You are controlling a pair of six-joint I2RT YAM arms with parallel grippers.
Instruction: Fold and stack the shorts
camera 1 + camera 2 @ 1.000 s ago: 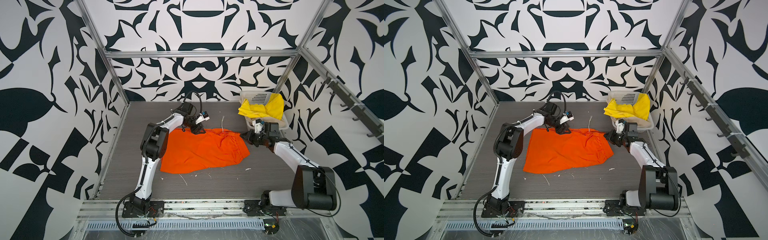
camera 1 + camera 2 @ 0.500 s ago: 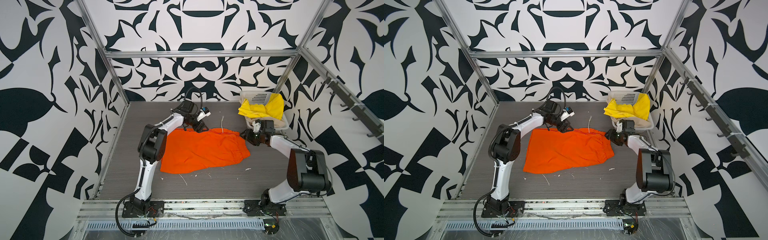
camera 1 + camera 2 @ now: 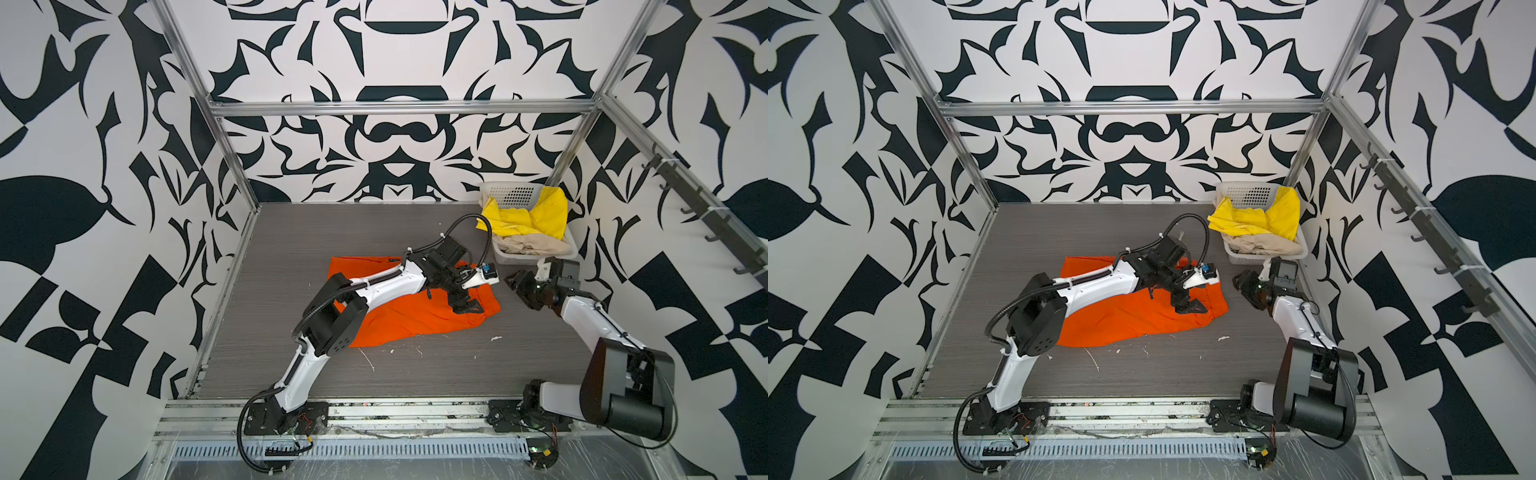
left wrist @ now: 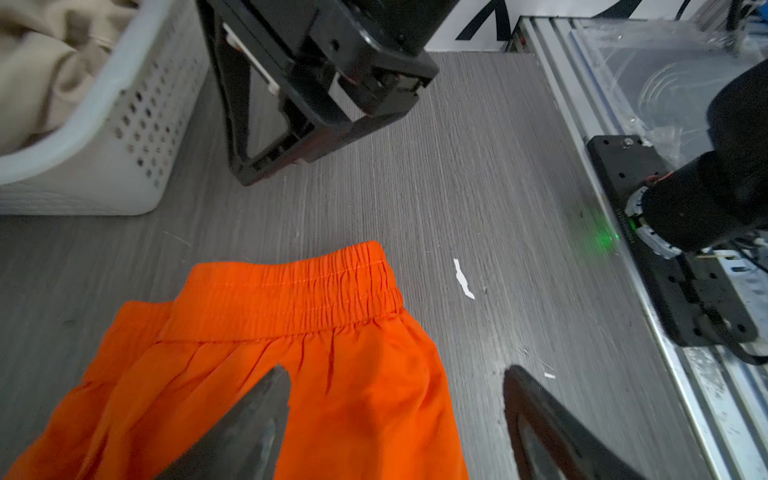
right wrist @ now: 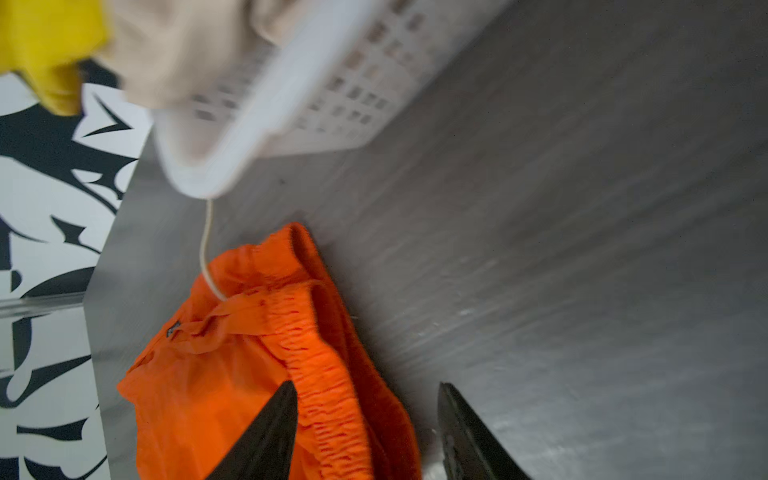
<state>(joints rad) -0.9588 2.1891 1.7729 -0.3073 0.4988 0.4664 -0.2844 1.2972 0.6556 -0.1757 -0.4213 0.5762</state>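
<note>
The orange shorts (image 3: 399, 320) (image 3: 1121, 318) lie spread out mid-table, with the gathered waistband (image 4: 299, 286) at their right end. My left gripper (image 3: 463, 305) (image 3: 1187, 306) (image 4: 397, 370) hangs open just above that end, with cloth below its jaws and nothing held. My right gripper (image 3: 513, 280) (image 3: 1244, 282) (image 5: 368, 385) stands open beside the waistband (image 5: 324, 374), which lies clear of its jaws. A white drawstring (image 5: 205, 249) trails off the shorts. The yellow shorts (image 3: 528, 218) (image 3: 1258, 216) and the beige shorts (image 3: 528, 245) (image 3: 1262, 245) lie bunched in the basket.
A white perforated basket (image 3: 511, 193) (image 3: 1250, 193) (image 4: 124, 124) (image 5: 332, 83) stands at the back right corner, close behind my right gripper. White scraps (image 3: 494, 338) (image 4: 463, 278) lie on the grey table. An aluminium rail (image 3: 415, 411) runs along the front edge.
My left gripper has swung from the shorts' far edge over to their right end and opened wider. My right gripper has opened and let go of the waistband.
</note>
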